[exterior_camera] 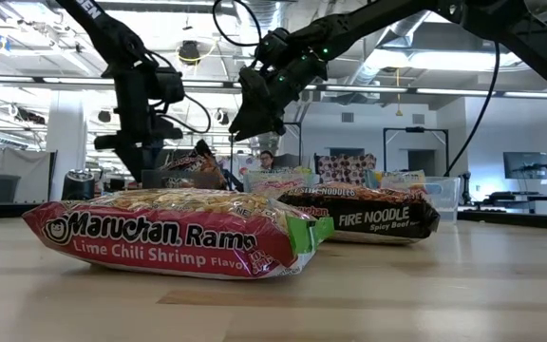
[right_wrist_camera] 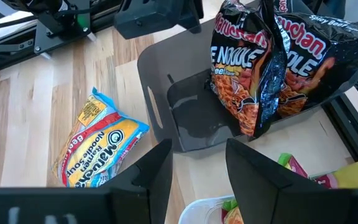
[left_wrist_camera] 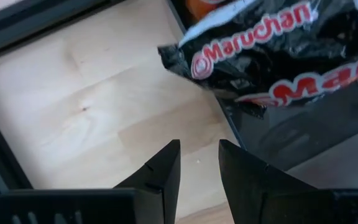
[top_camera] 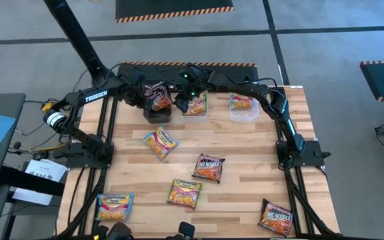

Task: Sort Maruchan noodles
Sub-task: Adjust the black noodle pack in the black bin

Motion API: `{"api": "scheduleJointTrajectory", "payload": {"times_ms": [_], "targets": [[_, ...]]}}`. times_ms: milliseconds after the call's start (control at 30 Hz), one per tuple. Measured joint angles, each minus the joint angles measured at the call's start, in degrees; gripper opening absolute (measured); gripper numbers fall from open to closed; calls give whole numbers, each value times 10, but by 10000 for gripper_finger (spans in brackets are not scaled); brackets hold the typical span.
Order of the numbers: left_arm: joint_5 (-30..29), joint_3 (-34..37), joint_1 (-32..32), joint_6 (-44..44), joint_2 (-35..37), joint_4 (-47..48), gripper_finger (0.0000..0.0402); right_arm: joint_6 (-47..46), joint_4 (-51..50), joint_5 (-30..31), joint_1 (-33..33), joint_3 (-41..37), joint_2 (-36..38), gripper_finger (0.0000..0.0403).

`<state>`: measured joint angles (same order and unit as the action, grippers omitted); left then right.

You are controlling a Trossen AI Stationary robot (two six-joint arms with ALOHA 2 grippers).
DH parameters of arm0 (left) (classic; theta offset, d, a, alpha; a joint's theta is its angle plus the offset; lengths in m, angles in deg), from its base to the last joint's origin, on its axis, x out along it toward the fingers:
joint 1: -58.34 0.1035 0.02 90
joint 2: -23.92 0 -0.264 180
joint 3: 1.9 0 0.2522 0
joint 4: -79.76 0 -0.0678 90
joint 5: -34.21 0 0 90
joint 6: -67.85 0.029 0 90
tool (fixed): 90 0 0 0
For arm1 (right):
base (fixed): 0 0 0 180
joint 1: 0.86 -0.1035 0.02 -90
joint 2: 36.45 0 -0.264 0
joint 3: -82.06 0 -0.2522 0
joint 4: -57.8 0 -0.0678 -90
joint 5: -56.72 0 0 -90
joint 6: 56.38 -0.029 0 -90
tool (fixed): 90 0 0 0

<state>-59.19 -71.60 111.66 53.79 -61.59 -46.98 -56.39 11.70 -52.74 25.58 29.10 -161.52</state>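
Grey floor (top_camera: 325,47) with hazard-striped mats (top_camera: 173,9) surrounded the table (top_camera: 245,183); beyond it, ceiling lights (exterior_camera: 435,59) and monitors (exterior_camera: 525,166) showed.

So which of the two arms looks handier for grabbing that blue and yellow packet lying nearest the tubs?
Probably the left. The left gripper hangs open by the black tub, and the blue-yellow packet lies just below it. The right gripper, also open, hovers farther right.

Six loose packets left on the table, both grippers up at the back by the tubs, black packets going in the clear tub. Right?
Not quite. The black packets sit in the dark tub, as the right wrist view shows. Five loose packets are left, not six, but the left gripper and right gripper are both by the tubs.
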Motion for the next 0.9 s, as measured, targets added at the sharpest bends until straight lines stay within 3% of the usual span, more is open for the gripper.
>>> {"api": "scheduleJointTrajectory", "payload": {"times_ms": [267,667,900], "targets": [[-10,-5,3,10,7,11,96,12,13,0,0,0,0,176],[-45,-145,3,33,58,147,96,36,140,0,8,0,1,176],[11,-229,0,33,109,171,96,45,225,0,26,0,1,176]]}}
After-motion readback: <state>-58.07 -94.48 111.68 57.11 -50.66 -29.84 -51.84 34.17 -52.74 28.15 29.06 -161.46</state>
